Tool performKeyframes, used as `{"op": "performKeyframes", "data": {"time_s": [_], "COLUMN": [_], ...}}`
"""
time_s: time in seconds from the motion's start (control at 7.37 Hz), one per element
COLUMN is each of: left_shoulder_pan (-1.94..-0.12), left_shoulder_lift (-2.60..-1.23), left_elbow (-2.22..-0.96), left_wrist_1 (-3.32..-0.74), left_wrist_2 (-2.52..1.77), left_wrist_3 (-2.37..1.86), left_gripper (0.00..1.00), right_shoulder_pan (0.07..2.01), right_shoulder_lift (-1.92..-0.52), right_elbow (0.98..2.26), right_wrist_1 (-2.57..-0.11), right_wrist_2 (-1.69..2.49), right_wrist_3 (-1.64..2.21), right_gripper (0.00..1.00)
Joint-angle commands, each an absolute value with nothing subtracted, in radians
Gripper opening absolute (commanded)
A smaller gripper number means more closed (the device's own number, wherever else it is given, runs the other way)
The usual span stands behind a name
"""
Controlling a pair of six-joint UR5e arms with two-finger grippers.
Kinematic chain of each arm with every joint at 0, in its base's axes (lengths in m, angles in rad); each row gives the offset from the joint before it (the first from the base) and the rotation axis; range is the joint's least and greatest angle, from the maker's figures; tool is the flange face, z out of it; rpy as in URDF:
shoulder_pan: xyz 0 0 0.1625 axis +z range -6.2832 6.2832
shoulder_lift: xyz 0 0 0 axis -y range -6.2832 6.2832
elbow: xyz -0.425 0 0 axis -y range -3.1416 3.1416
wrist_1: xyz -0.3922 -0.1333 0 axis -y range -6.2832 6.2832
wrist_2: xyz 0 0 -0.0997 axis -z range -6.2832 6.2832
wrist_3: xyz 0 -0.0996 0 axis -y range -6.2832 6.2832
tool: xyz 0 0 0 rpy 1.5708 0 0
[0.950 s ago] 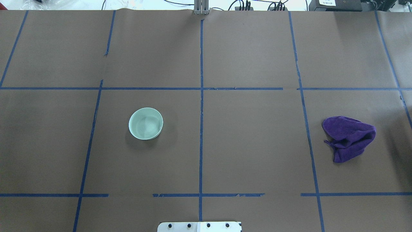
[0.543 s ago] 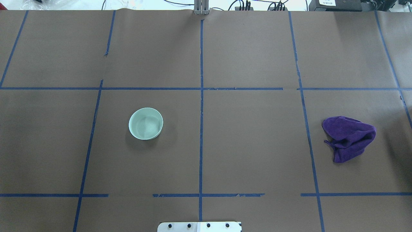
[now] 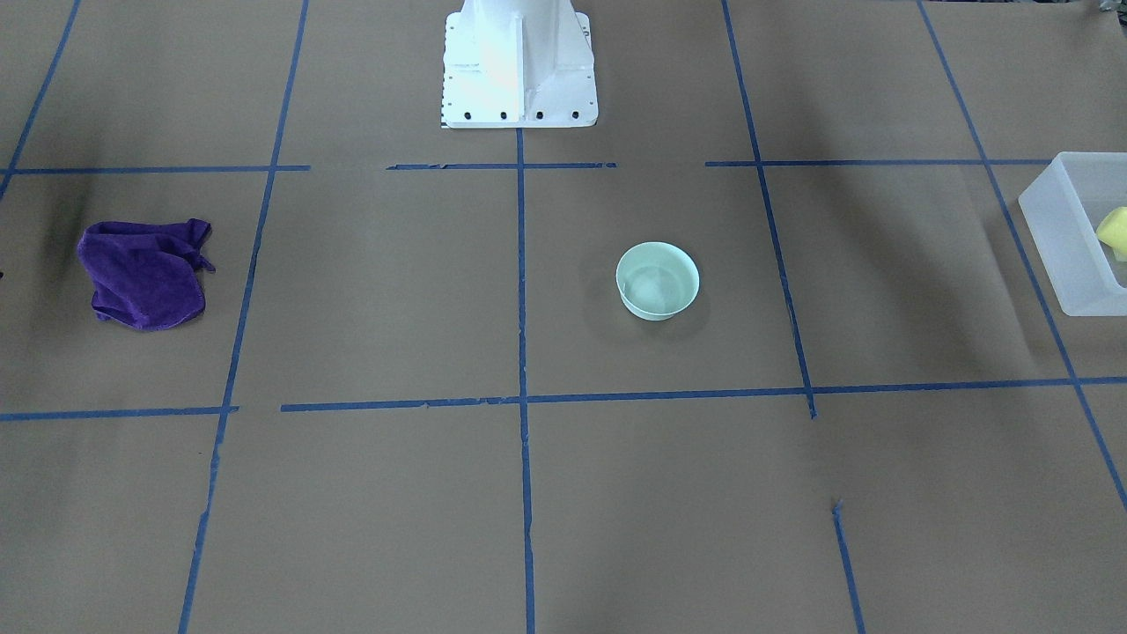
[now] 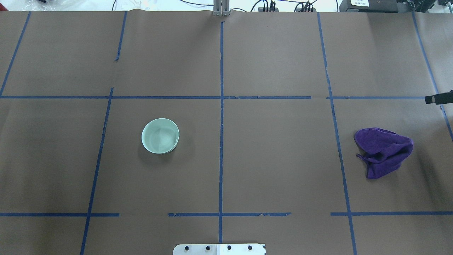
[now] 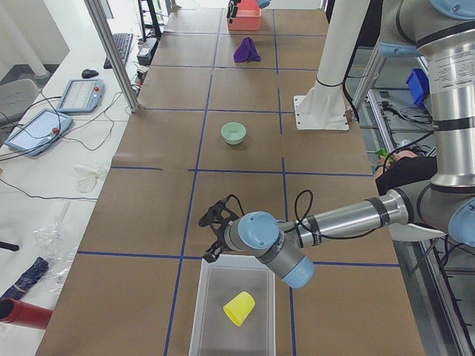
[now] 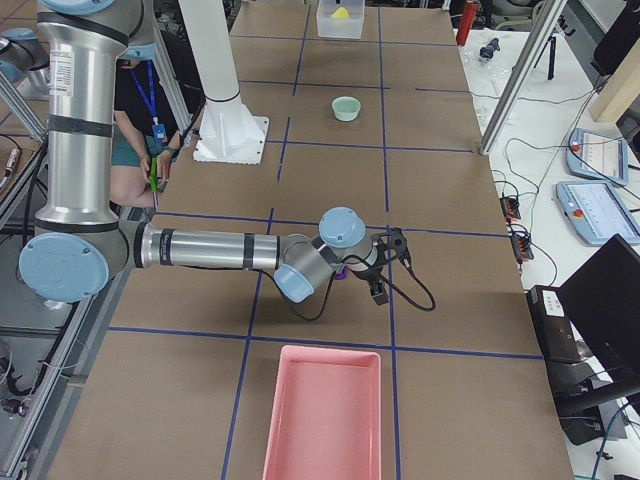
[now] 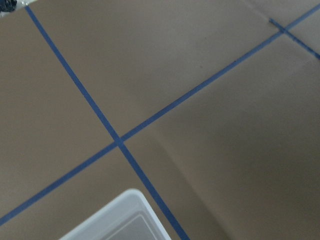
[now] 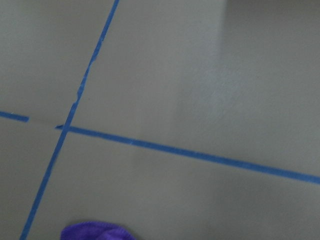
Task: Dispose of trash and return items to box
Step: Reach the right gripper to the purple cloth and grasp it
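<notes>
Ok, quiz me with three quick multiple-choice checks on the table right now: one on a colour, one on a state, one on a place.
1. What colour is the cloth?
A. green
B. purple
C. red

2. How does the bowl stand?
A. upright and empty
B. upside down
C. on its side, with something in it

3. Where is the yellow cup?
A. on the cloth
B. beside the bowl
C. inside the box

Answers:
1 B, since the overhead view shows a crumpled purple heap.
2 A, since its open mouth faces up and only its pale inside shows.
3 C, since the left side view shows the cup within the box's translucent walls.
</notes>
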State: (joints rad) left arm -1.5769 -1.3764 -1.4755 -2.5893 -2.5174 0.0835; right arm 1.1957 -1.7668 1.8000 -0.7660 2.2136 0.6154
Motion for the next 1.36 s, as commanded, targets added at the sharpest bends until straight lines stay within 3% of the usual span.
{"op": "performKeyframes", "data": {"time_s": [0.0,0.54,0.68,0.81,0.95,1.22], "left_shoulder_pan": [-1.575,-1.565,-1.565,-1.565,-1.565,-1.565], "left_shoulder_lift": [-1.428,-1.428,-1.427,-1.425,-1.425,-1.427], "left_elbow": [-1.485,-1.505,-1.505,-1.508,-1.506,-1.508], "left_wrist_1": [-2.568,-2.568,-2.568,-2.568,-2.568,-2.569], "left_wrist_2": [-2.513,-2.511,-2.511,-2.511,-2.511,-2.511], "left_wrist_3": [0.048,0.046,0.046,0.046,0.046,0.046], "left_gripper": [1.00,1.00,1.00,1.00,1.00,1.00], "right_shoulder_pan": [1.050,0.779,0.775,0.764,0.762,0.770], "right_shoulder_lift": [-1.934,-1.893,-1.891,-1.899,-1.902,-1.908], "right_elbow": [1.984,1.927,1.916,1.913,1.914,1.922], "right_wrist_1": [-0.765,-0.765,-0.767,-0.773,-0.775,-0.778], "right_wrist_2": [2.138,1.867,1.859,1.818,1.815,1.837], "right_wrist_3": [0.684,0.813,0.808,0.798,0.790,0.741], "right_gripper": [1.00,0.91,0.68,0.11,0.00,0.00]}}
